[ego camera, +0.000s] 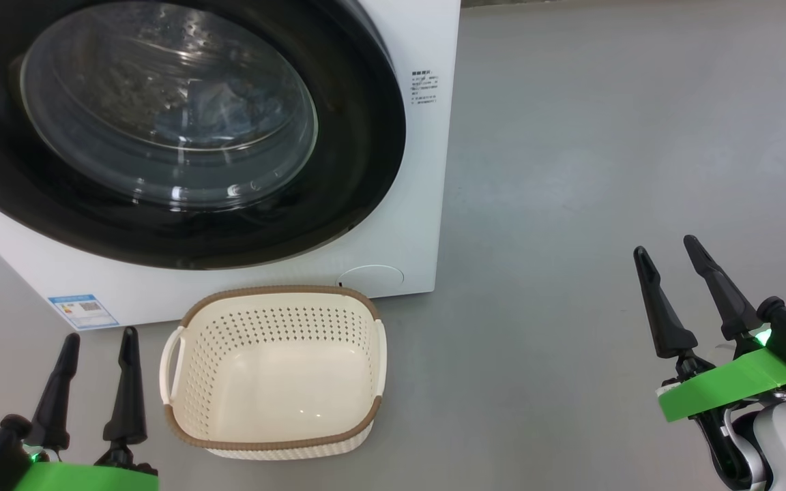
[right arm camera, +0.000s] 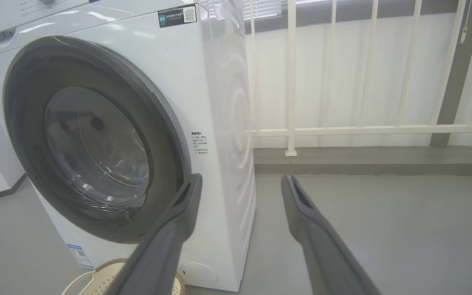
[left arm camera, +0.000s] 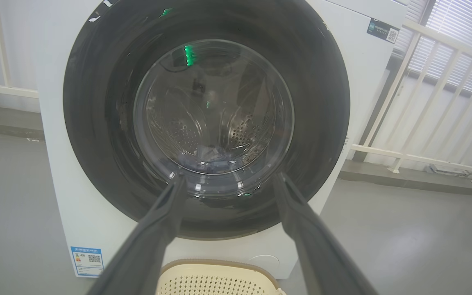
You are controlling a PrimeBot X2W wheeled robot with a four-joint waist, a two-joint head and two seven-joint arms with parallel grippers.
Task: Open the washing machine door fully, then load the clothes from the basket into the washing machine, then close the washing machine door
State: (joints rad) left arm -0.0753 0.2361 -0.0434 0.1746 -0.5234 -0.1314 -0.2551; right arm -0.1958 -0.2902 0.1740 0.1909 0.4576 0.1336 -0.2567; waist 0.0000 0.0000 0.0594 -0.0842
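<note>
Looking down from the head camera, I judge this job all but finished. The washing machine door [ego camera: 161, 129] lies flat against the front of the washing machine [ego camera: 427, 170], and from the right wrist camera I see no gap along its edge, though I cannot tell from here whether the latch has caught. The basket [ego camera: 273, 291] stands on the floor [ego camera: 604, 136] just in front of the machine, below the door, and there is nothing in it. Through the glass bowl I can make out a bluish bundle low in the drum, which I take to be the clothes [ego camera: 219, 102]; the print is too dim to confirm. My left fingers [ego camera: 125, 389] are spread wide and hold nothing, hanging just beside the basket's left handle without touching it. My right fingers [ego camera: 659, 300] are equally wide apart and empty, well off to the right over bare floor. As far as I can judge, opening, loading and closing are done; at most, a check that the door is properly shut is left.
</note>
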